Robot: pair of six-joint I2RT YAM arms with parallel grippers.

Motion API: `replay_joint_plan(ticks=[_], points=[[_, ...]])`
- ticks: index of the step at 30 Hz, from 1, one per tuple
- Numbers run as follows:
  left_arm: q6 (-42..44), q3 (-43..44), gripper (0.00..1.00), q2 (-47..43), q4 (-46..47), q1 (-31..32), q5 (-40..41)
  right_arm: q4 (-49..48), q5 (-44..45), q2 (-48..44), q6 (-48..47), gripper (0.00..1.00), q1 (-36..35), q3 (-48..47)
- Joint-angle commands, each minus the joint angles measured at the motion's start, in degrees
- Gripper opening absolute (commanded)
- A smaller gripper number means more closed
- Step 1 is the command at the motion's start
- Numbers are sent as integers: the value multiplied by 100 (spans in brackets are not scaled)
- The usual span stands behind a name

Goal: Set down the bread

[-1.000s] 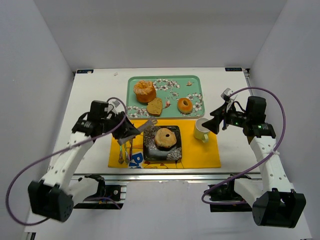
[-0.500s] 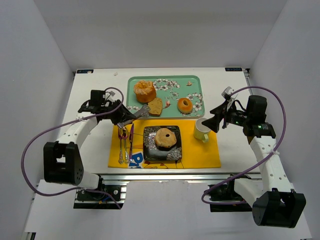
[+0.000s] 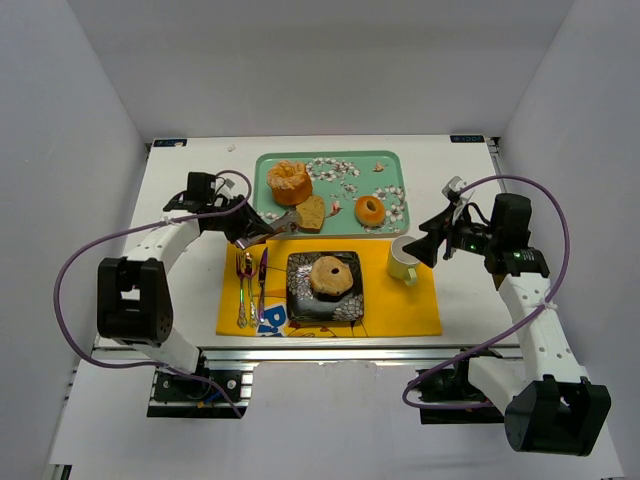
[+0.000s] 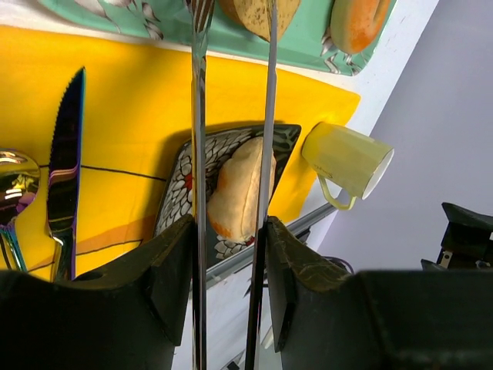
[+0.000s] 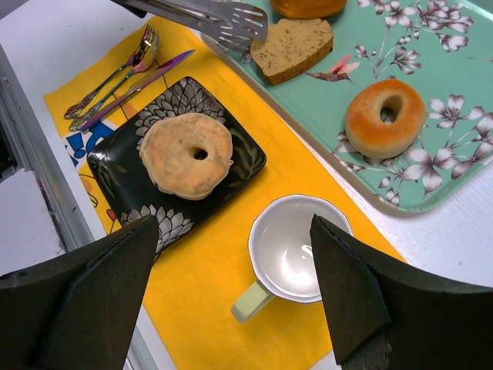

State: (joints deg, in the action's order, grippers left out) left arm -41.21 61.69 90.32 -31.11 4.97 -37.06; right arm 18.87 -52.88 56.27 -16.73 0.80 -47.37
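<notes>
On the black plate (image 3: pixel 345 308) sits the bread (image 3: pixel 329 276); left jaws, apart from it, clamp tongs (image 3: pixel 275 225).

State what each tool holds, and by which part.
The left tool holds the tongs by their handle end, both arms squeezed between its fingers. The right tool holds nothing.

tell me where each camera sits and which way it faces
Top external: above and behind the arms, looking down on the table; shows both arms, left gripper and right gripper.
Left wrist: on the left arm, looking along the tongs toward the black plate; own fingers at the bottom.
Right wrist: on the right arm, looking down at the mug and tray; own fingers in the lower corners.
Shared: all three show the bagel on that plate.
</notes>
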Motion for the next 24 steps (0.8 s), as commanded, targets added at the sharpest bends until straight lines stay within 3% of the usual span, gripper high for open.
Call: replay_joint_plan(ticks=[1, 8, 15, 24], points=[[61, 221, 49, 90, 167, -32, -170, -217, -55, -20, 74, 85, 34, 18], [78, 282, 42, 354, 193, -32, -276, -217, -29, -28, 73, 85, 34, 0], [-141, 291, 13, 144, 579, -32, -688, -218, -20, -64, 100, 85, 34, -9], [-757, 1, 5, -1376, 572, -40, -1084, -130, -55, -81, 65, 85, 34, -44]])
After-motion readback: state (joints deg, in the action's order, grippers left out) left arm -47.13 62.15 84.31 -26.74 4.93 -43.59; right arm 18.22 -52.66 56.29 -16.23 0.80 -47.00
